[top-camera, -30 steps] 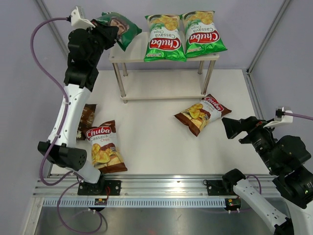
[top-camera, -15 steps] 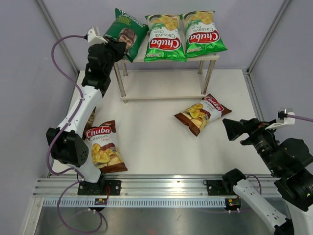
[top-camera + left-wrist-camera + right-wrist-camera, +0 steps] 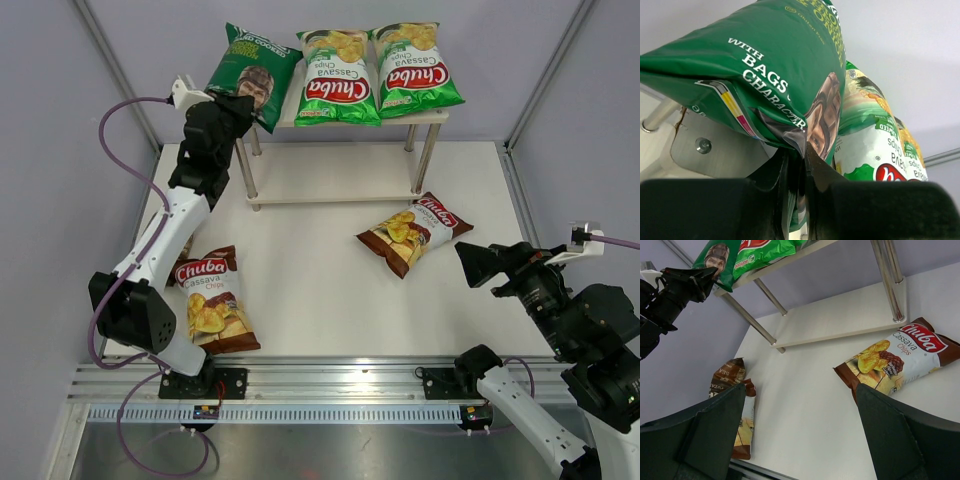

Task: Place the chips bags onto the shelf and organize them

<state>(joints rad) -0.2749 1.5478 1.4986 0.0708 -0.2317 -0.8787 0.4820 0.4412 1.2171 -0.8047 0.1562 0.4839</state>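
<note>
My left gripper (image 3: 243, 108) is shut on the lower edge of the dark green bag with a man's face (image 3: 250, 68), which lies over the left end of the shelf's top board (image 3: 432, 116). In the left wrist view the jaws (image 3: 797, 167) pinch the bag (image 3: 775, 65) from below. Two bright green Chuba bags (image 3: 338, 75) (image 3: 415, 68) lie side by side on the top board. One brown-and-white Chuba bag (image 3: 412, 232) lies on the table right of centre, another (image 3: 212, 300) at front left. The dark brown Kettle bag (image 3: 181, 238) is partly hidden behind my left arm. My right gripper (image 3: 472, 263) is open and empty.
The shelf's lower board (image 3: 330, 172) is bare, with silver legs (image 3: 243, 165) at the corners. The right wrist view shows the right bag (image 3: 900, 357), the Kettle bag (image 3: 726, 377) and the lower board (image 3: 840, 315). Grey walls stand close on both sides.
My left gripper lowered the dark green bag at the shelf's left end, and still holds it beside the bright green bags. The right arm barely moved.
</note>
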